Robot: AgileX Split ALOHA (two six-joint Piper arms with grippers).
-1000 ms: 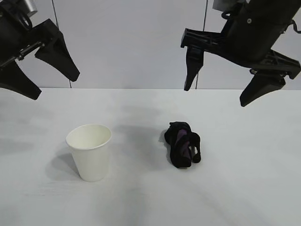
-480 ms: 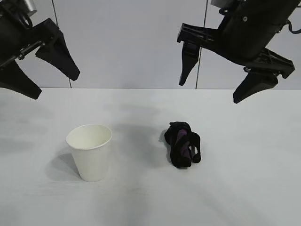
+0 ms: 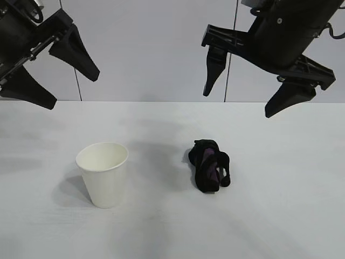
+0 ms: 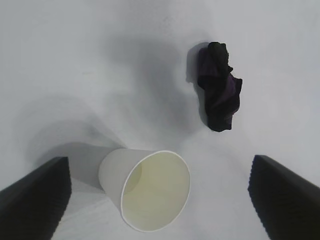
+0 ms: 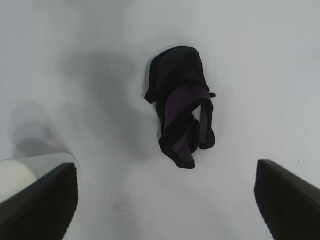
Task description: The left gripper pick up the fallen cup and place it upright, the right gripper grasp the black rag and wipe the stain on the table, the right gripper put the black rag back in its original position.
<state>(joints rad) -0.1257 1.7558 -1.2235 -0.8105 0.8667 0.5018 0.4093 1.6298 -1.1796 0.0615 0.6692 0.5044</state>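
The white paper cup [image 3: 103, 174] stands upright on the white table [image 3: 280, 216], left of centre; it also shows in the left wrist view [image 4: 150, 189] and at the edge of the right wrist view [image 5: 15, 177]. The black rag [image 3: 210, 165] with purple streaks lies bunched to the cup's right, seen too in the left wrist view [image 4: 218, 93] and right wrist view [image 5: 182, 106]. My left gripper [image 3: 73, 86] hangs open and empty high above the table's left. My right gripper [image 3: 240, 105] hangs open and empty high above the rag. No stain shows.
A pale panelled wall [image 3: 151, 48] stands behind the table's far edge.
The right gripper has risen a little and drifted left. The left gripper has tilted and shifted slightly right and up. Cup and rag have not moved.
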